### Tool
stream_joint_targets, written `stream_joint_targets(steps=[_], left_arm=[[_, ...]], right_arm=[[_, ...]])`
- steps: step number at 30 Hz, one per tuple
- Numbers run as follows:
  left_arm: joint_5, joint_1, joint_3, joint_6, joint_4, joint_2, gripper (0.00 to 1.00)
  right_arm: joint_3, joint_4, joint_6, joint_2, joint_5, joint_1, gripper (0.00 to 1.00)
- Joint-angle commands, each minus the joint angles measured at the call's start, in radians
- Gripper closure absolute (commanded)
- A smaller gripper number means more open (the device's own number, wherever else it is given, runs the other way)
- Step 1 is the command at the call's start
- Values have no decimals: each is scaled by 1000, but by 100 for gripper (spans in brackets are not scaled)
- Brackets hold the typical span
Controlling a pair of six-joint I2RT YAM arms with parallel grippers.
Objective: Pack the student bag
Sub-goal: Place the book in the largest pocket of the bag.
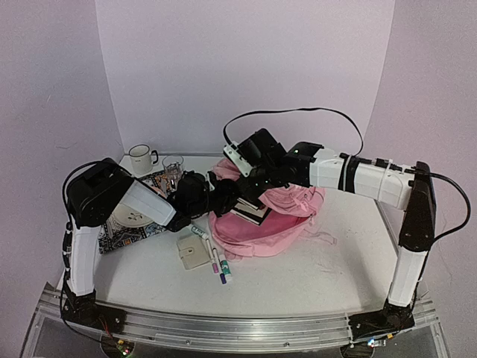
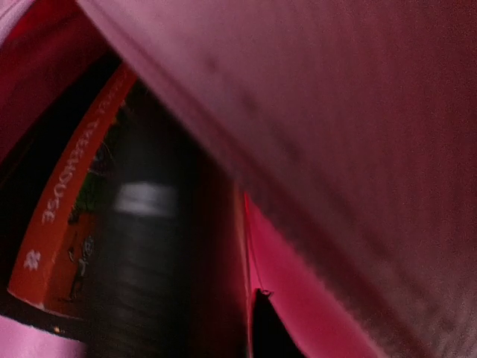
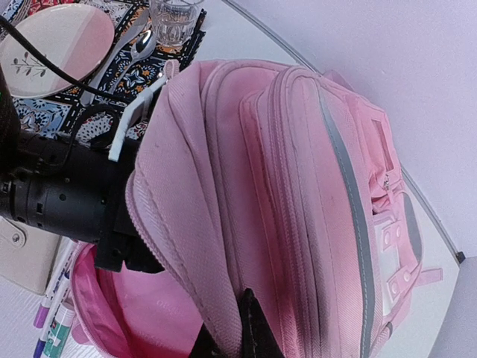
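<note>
Surface: a white table (image 1: 343, 261) with a metal rail (image 1: 238, 330) along its near edge, where the two arm bases are bolted.
Room: plain pale lilac walls (image 1: 238, 67) close in behind and on both sides.
Left part of the table: a patterned placemat (image 1: 118, 237) carries a white plate (image 1: 128, 216) and a spoon (image 3: 141, 43). A white mug (image 1: 140, 158) and a clear glass (image 1: 173, 165) stand behind it, near the back wall.
Near the bag's front: a beige square box (image 1: 195, 251) lies with a few markers (image 1: 220, 265) just beside it.
Bag, place: the student bag (image 1: 261, 237) lies mid-table, between the two arms.
Bag, look: soft light-pink fabric with several parallel zip seams, a grey band and a pale patch on the front pocket. Pink straps (image 1: 322, 237) trail on the table to its right. The main compartment gapes toward the left arm, its upper side lifted.
Bag, contents: dark books (image 1: 252, 212) show in the opening. The left wrist view, blurred, shows an orange spine (image 2: 71, 186) with white lettering.
Right gripper (image 3: 237, 328): pressed together on the fabric rim of the opening, holding it up.
Left gripper (image 3: 127, 250): reaches into the opening. Its fingers are hidden by fabric, so I cannot tell whether they are spread or closed.
</note>
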Motion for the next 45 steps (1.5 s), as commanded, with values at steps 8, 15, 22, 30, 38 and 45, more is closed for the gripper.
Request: stream_joint_targets(steps=[8, 15, 22, 30, 38, 45], left_arm=[[-149, -21, 33, 243, 44, -8, 53], [-239, -53, -13, 365, -132, -87, 32], [-301, -75, -67, 413, -232, -166, 22], [-266, -84, -232, 406, -284, -341, 15], [-216, -83, -481, 385, -333, -595, 10], [-196, -83, -542, 403, -390, -660, 5]], right_arm=[[22, 84, 14, -53, -7, 24, 100], [13, 85, 13, -58, 4, 24, 100], [8, 84, 16, -50, -4, 25, 100], [-39, 84, 23, -61, -4, 24, 98], [-156, 87, 101, -36, -44, 25, 93], [-228, 87, 126, -22, -122, 24, 72]])
